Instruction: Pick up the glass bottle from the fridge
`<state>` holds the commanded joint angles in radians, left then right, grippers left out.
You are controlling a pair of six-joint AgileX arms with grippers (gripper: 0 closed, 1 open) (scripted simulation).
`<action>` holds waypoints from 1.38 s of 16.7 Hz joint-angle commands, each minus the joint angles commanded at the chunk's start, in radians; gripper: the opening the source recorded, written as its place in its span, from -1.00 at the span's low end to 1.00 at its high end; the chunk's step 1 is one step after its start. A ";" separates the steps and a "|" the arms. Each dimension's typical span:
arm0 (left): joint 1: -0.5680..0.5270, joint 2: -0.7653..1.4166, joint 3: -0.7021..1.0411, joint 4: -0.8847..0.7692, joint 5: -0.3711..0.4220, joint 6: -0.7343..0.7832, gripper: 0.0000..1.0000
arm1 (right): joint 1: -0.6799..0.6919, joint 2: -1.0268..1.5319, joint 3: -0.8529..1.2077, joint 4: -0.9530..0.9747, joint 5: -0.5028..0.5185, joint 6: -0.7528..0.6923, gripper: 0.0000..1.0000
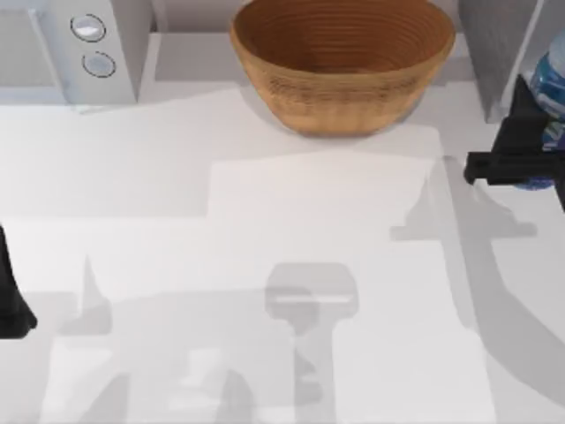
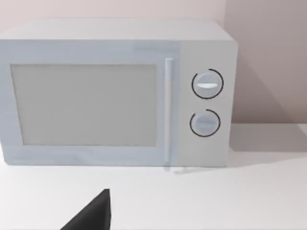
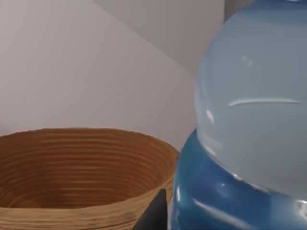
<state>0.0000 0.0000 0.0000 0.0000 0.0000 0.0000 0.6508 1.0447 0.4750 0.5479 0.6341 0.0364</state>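
Am reaching right gripper point(image 1: 538, 150) at bottle point(image 1: 552, 75), far-right worktop edge beside fridge point(image 1: 494, 44). Cannot tell if clamped. Am judging: center on body, squeeze gently, lift straight, avoid bowl point(image 1: 342, 62). Left arm parked, left edge.

Setting: rendered kitchen counter, domestic type. Evidence: white worktop point(image 1: 265, 203) against plain pale wall; white microwave-style appliance point(image 2: 115, 91) w/ two round dials and pale door window, at the top view's back left; woven bowl point(image 1: 342, 62) at back centre; grey fridge panel point(image 1: 494, 49) at back right.
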 joint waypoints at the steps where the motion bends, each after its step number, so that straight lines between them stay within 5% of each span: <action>1: 0.000 0.000 0.000 0.000 0.000 0.000 1.00 | 0.064 0.110 0.042 0.049 0.066 0.002 -1.00; 12: 0.000 0.000 0.000 0.000 0.000 0.000 1.00 | 0.631 1.028 0.463 0.533 0.668 -0.017 -1.00; 16: 0.000 0.000 0.000 0.000 0.000 0.000 1.00 | 0.692 1.116 0.517 0.594 0.735 -0.026 -1.00; 23: 0.000 0.000 0.000 0.000 0.000 0.000 1.00 | 0.658 1.151 0.531 0.611 0.700 -0.027 -1.00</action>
<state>0.0000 0.0000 0.0000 0.0000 0.0000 0.0000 1.3087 2.1960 1.0065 1.1589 1.3344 0.0095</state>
